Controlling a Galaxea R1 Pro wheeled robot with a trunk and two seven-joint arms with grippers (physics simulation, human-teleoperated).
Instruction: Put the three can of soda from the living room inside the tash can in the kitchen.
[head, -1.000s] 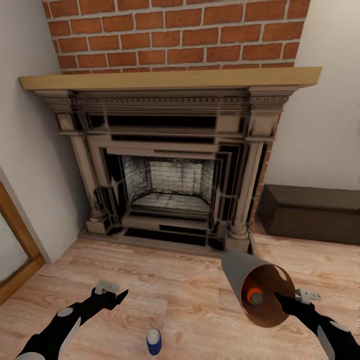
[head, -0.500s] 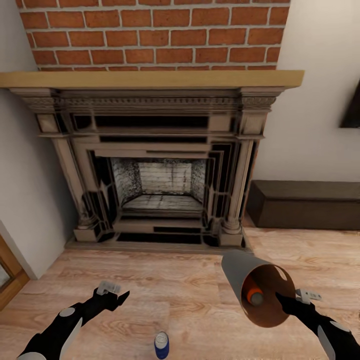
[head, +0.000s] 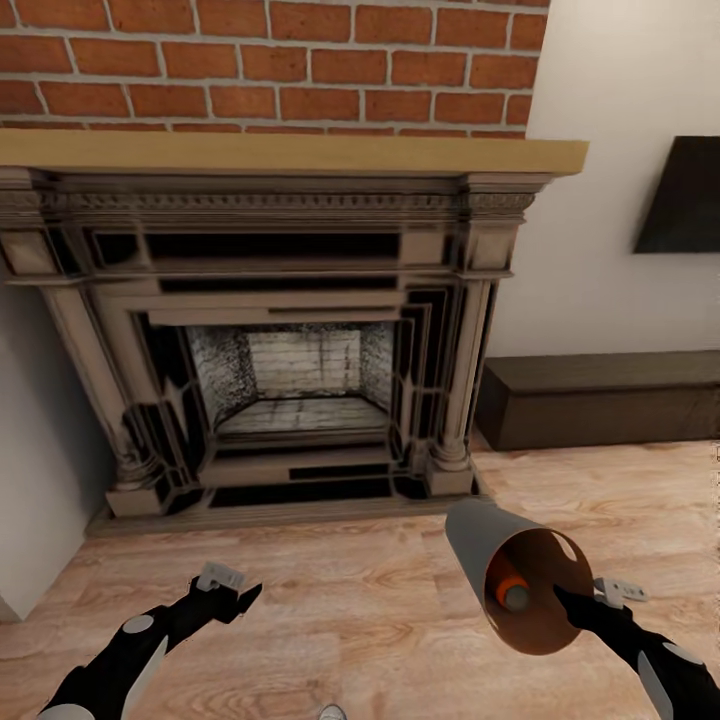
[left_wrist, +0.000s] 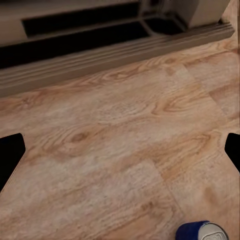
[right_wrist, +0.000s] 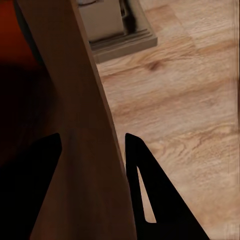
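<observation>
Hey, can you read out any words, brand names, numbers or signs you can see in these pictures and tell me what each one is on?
No text can be read in any of these views.
Blue soda can: only its edge shows; no label legible.
Orange soda can inside the trash can: no lettering can be made out.
Right gripper and left gripper: no markings legible.
Fireplace: carved trim, no lettering.

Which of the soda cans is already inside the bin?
The orange can with the grey top: it lies inside the bin held by the right gripper. The blue can stands on the wood floor.
</observation>
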